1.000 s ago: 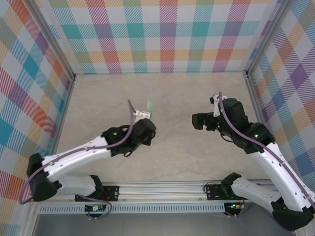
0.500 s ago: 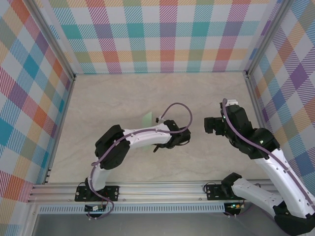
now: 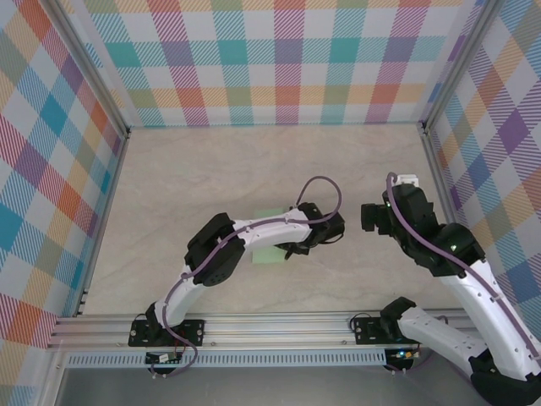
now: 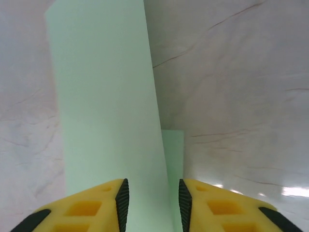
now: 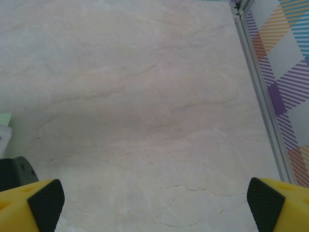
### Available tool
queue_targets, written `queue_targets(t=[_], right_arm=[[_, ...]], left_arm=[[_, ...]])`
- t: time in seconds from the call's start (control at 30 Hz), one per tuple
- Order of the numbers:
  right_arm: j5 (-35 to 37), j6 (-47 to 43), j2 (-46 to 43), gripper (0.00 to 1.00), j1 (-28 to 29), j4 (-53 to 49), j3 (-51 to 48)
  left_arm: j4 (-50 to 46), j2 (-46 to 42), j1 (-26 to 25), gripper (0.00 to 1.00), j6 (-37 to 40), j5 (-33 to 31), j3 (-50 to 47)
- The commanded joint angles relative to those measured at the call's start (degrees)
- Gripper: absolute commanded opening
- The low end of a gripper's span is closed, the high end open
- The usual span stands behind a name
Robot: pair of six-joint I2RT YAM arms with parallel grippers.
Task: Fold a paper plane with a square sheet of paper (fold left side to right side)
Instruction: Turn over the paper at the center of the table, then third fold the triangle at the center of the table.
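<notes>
1. The left arm [image 3: 215,249] comes up from the near edge of the worktop [image 3: 194,169], to the left of the square sheet of paper [image 3: 269,256]. It bends and lies across the sheet, so it hides the middle of it.
2. The square sheet of paper is pale green and plain, and it sits near the middle of the worktop. From above, a thin strip of it shows on the far side of the arm. A bigger bit shows on the near side.
3. The left gripper [image 3: 328,231] is just past the right edge of the sheet. In the left wrist view, the left gripper [image 4: 152,193] has two yellow fingers [image 4: 87,210] with black pads [image 4: 122,200]. They are close together, with a small gap, and the green paper [image 4: 106,96] fills that gap and runs on ahead. I cannot tell if the pads really pinch the paper or just sit beside it.
4. In that same view the paper looks like one long flap. A lower bit of green peeks out from under the flap's right side.
5. The right gripper [image 3: 369,218] is to the right of the sheet and not touching it. It is near the left gripper, but there is a gap between them. In the right wrist view, the right gripper [image 5: 154,198] has its fingers spread wide apart, and just the pale worktop shows between them.
6. The checked wall [image 3: 494,161] stands far to the right of the sheet.
</notes>
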Motion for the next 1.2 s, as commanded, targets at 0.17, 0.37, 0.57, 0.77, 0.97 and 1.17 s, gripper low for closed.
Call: queue_targets(t=[0.17, 0.37, 0.57, 0.77, 0.97, 1.17], right_arm=[[-11.3, -2.0, 1.2, 1.0, -2.7, 2.1, -0.4], [-29.9, 0.1, 6.7, 1.0, -2.7, 11.1, -4.7], [-52.6, 8.1, 18.5, 0.94, -1.7, 33.3, -13.9], [-60.8, 11.1, 37.1, 0.83, 0.9, 47.3, -11.9], [-61.8, 12.3, 49.5, 0.78, 1.6, 53.5, -6.6], [-61.9, 11.5, 58.7, 0.76, 2.1, 53.0, 0.2]], left_arm=[[16.2, -17.8, 5.2, 0.56, 10.0, 11.5, -8.3], [30.1, -35.7, 14.3, 0.7, 9.5, 19.6, -29.9], [46.4, -49.9, 25.7, 0.81, 6.5, 30.0, -51.1], [62.4, -53.6, 32.3, 0.82, 3.4, 39.5, -63.7], [69.2, -52.2, 33.0, 0.81, 2.6, 44.5, -67.9], [69.2, -50.6, 33.0, 0.81, 3.2, 45.1, -68.8]])
